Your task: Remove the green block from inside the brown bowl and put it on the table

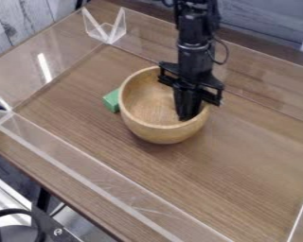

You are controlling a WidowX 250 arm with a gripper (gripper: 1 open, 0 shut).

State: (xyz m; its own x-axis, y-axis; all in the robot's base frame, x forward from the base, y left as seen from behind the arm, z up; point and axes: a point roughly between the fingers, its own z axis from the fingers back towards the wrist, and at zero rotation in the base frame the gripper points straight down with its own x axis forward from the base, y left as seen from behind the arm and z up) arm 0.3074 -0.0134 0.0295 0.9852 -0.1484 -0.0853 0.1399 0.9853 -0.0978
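**Inspector:** Where was the block (111, 100) when you looked?

**Onlooker:** I saw one green piece, and it was not inside the bowl (148, 130). It lay on the table (230, 175), hard against the outside of the bowl's left wall. The rim hid part of it, so I could not say for certain which way its long axis ran.

**Inspector:** And nothing green within the bowl?

**Onlooker:** None that I could see. The floor of the bowl that showed was bare wood. The fingers and the near wall covered the rest.

**Inspector:** State of the gripper (191, 113)?

**Onlooker:** It pointed straight down, with the fingers drawn together. It was low inside the bowl, close to the right wall. I could see nothing between the tips, and I could not make out whether they touched the wood.

**Inspector:** So how did the block lie from the gripper?

**Onlooker:** Across the bowl. The block was to the left and a little further back in my view, with the whole hollow and the left wall between them. They were well apart.

**Inspector:** Your judgement on the coming move?

**Onlooker:** If that green piece was the block, it already sat on the table. In that case the arm needed only to rise clear of the rim. Any sideways pull while it was so low risked dragging the bowl.
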